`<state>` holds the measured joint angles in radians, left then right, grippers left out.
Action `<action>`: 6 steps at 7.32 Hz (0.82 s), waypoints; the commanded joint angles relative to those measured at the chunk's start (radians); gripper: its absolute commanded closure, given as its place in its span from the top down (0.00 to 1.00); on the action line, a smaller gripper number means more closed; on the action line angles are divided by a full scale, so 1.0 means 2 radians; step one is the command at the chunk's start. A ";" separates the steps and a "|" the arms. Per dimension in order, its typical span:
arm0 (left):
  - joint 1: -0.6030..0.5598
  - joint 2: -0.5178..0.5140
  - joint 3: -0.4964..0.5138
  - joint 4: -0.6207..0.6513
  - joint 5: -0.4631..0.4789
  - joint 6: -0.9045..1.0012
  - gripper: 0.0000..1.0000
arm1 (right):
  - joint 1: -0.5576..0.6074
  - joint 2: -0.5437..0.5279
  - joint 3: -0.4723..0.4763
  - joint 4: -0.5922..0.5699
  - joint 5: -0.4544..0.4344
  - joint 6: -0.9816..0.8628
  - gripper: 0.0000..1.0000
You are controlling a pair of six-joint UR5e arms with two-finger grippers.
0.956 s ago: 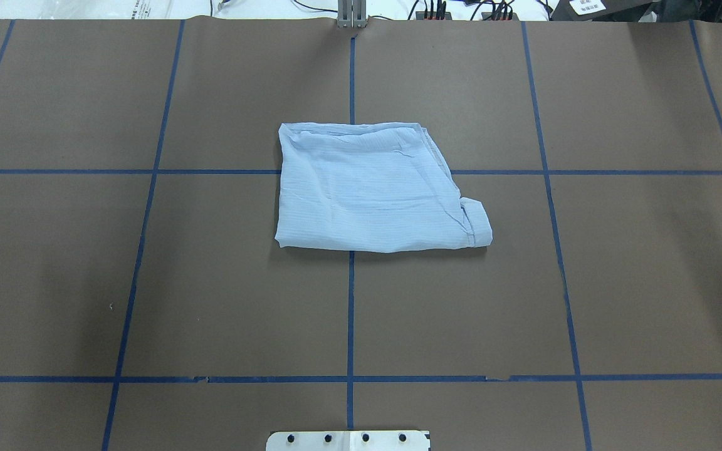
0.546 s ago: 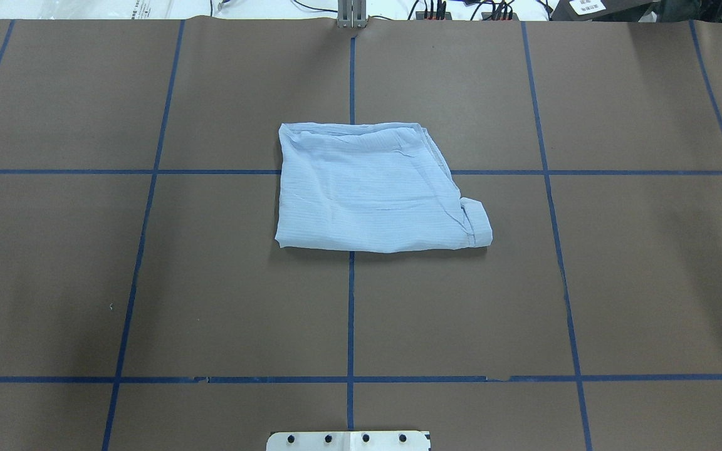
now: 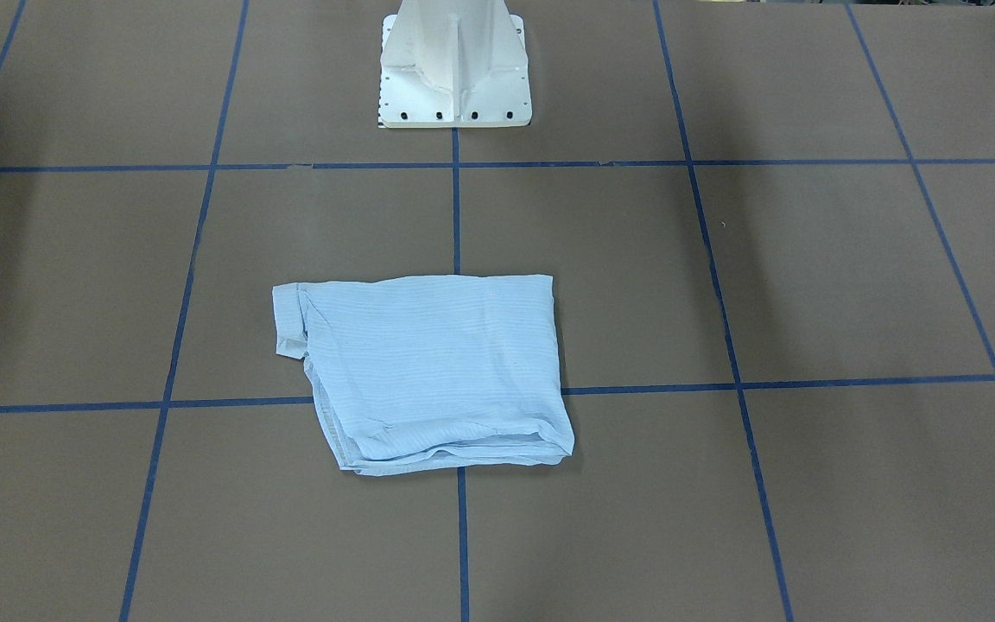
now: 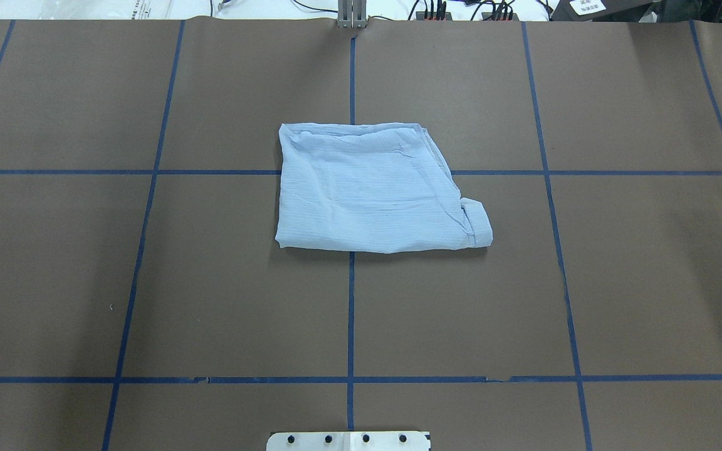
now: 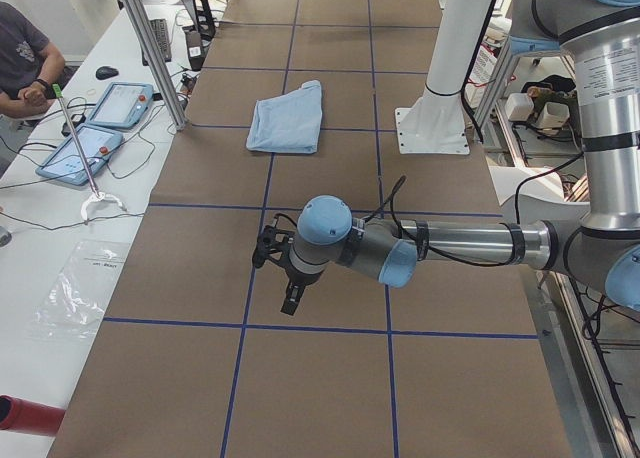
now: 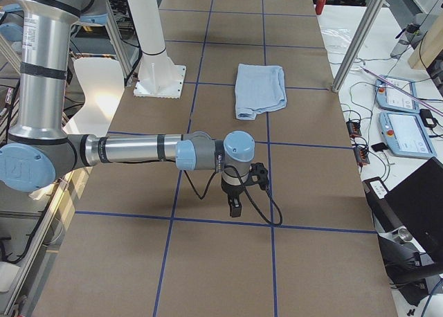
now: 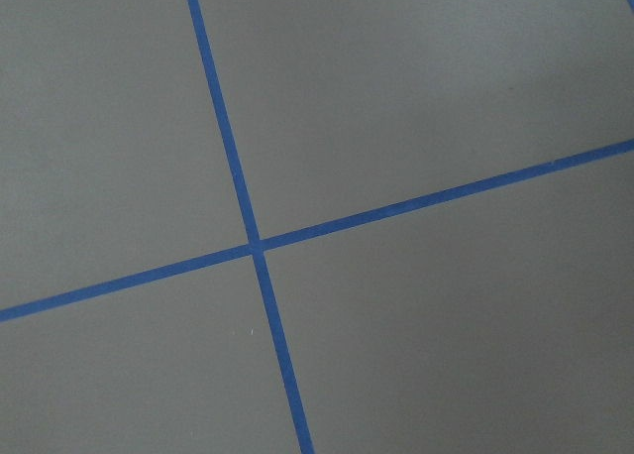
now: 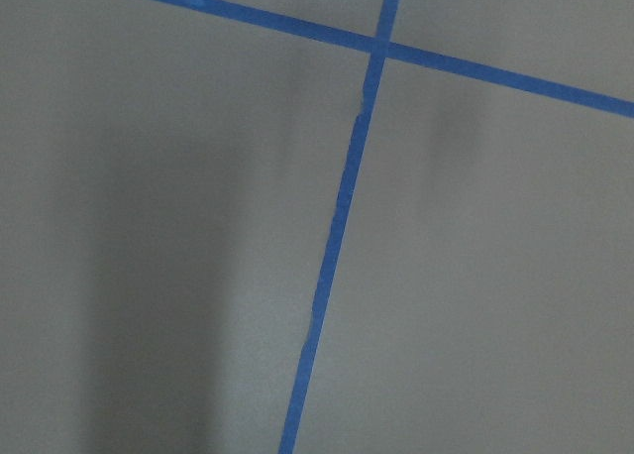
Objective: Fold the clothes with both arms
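The light-blue striped shirt (image 4: 373,188) lies folded into a compact rectangle at the middle of the brown table, with a small cuff poking out at one corner. It also shows in the front view (image 3: 428,371) and in both side views (image 5: 288,118) (image 6: 259,88). My left gripper (image 5: 290,300) hangs pointing down over bare table, far from the shirt, and shows only in the left side view. My right gripper (image 6: 235,207) hangs the same way at the opposite end and shows in the right side view and just at the top edge of the left one. I cannot tell whether either is open or shut. Nothing hangs from either.
The white pedestal base (image 3: 454,78) stands at the robot's edge of the table. Blue tape lines (image 4: 350,313) grid the brown table cover. Teach pendants (image 5: 105,123) and cables lie on the operators' bench, where a person (image 5: 25,53) sits.
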<state>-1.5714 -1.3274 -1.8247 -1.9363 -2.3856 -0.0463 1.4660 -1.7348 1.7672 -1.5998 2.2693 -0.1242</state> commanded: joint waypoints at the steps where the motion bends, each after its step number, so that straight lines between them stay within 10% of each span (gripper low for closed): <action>1: -0.006 0.006 -0.030 0.022 -0.004 0.002 1.00 | -0.001 0.004 -0.027 0.036 0.000 0.004 1.00; 6: -0.023 0.004 -0.016 0.041 0.029 0.048 1.00 | 0.000 0.006 -0.058 0.103 0.037 0.033 1.00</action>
<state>-1.6135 -1.3151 -1.8698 -1.8639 -2.3302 0.0445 1.4664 -1.7200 1.6461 -1.3961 2.3251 -0.0632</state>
